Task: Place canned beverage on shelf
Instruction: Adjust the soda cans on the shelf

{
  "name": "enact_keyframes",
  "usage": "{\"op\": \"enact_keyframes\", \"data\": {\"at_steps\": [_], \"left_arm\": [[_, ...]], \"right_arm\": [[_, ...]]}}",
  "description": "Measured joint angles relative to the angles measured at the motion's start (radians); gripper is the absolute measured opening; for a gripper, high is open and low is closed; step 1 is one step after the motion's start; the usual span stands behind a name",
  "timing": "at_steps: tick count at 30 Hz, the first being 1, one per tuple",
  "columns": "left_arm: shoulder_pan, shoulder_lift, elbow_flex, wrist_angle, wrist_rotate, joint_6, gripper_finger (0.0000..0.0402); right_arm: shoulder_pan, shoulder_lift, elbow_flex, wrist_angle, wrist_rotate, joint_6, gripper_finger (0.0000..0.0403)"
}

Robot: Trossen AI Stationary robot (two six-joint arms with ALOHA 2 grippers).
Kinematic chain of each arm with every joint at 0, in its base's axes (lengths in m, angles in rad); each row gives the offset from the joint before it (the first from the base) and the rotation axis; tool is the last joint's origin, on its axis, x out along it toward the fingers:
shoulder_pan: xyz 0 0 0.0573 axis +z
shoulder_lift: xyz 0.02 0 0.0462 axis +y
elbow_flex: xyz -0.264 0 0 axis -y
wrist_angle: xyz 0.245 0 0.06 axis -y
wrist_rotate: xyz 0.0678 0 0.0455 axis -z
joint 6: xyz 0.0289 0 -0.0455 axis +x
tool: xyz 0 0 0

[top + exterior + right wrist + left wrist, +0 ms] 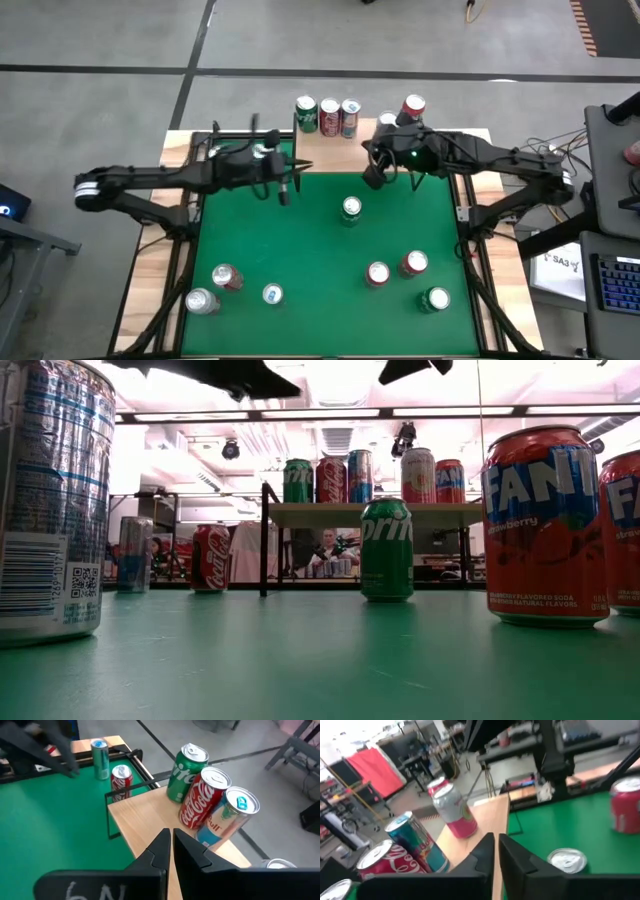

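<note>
The shelf is a low rack with a light wooden top board on black legs, at the table's far edge. Several cans stand upright on it: a green Sprite, a red Coca-Cola and a blue can at its left end, and two more at its right. A Sprite can stands on the green felt in front of the shelf. My left gripper is shut and empty near the shelf's left end. My right gripper is shut and empty over the shelf's front edge.
More cans stand upright on the felt: two red and a green one near right, and a red and two silver ones near left. A person shows in the room behind the shelf.
</note>
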Motion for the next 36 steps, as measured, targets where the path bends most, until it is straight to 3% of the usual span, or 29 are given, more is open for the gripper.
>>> {"op": "enact_keyframes", "data": {"at_steps": [12, 22, 25, 28, 36], "left_arm": [[0.119, 0.238, 0.114, 0.037, -0.004, -0.041, 0.0001], [0.135, 0.272, 0.114, 0.057, -0.007, -0.099, 0.0], [0.136, 0.273, 0.114, 0.057, -0.045, -0.102, 0.0], [0.137, 0.273, 0.114, 0.059, -0.054, -0.102, 0.0], [0.137, 0.273, 0.113, 0.079, -0.055, -0.108, 0.0]], "right_arm": [[0.0, -0.138, -0.278, 0.293, -0.057, -0.166, 0.0012], [-0.003, -0.117, -0.374, 0.412, -0.064, -0.276, 0.0012], [-0.006, -0.117, -0.409, 0.469, -0.129, -0.288, 0.0012], [-0.007, -0.116, -0.41, 0.49, -0.19, -0.33, 0.0012], [-0.008, -0.111, -0.406, 0.514, -0.188, -0.333, 0.0012]]}}
